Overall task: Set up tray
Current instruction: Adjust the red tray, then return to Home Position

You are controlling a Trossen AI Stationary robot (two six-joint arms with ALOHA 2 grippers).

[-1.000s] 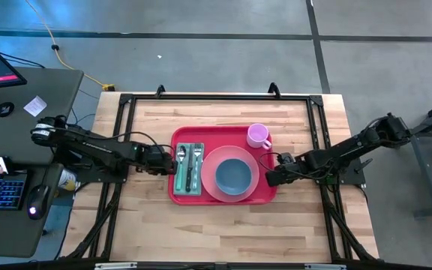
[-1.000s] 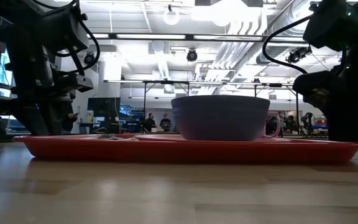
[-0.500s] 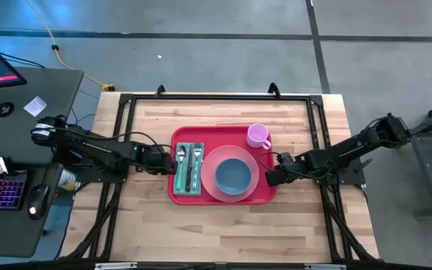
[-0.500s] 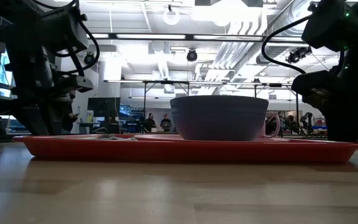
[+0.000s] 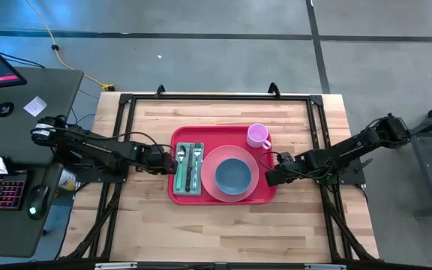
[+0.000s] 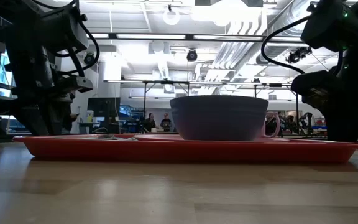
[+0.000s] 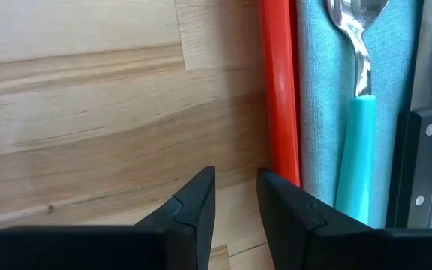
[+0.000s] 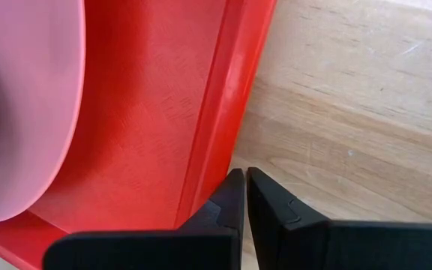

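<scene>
On the tray [image 5: 223, 196] a pink plate [image 5: 247, 190] carries a blue bowl [image 5: 232, 175]; a pink mug [image 5: 258, 135] stands at the bowl's 1 o'clock, and a teal napkin [image 5: 188, 169] at its 9 o'clock bears a spoon [image 5: 181, 162], fork [image 5: 198, 163] and knife [image 7: 418, 142].

The tray lies flat at the middle of the wooden table [image 5: 223, 232], its long axis running 9 to 3 o'clock — red, rectangular, round-cornered, low-rimmed.

The left gripper [image 7: 236, 196] sits low just outside its 9 o'clock rim, fingers slightly parted and grasping nothing. The right gripper [image 8: 245, 189] sits at the 3 o'clock rim, fingers nearly closed beside the edge — empty.
</scene>
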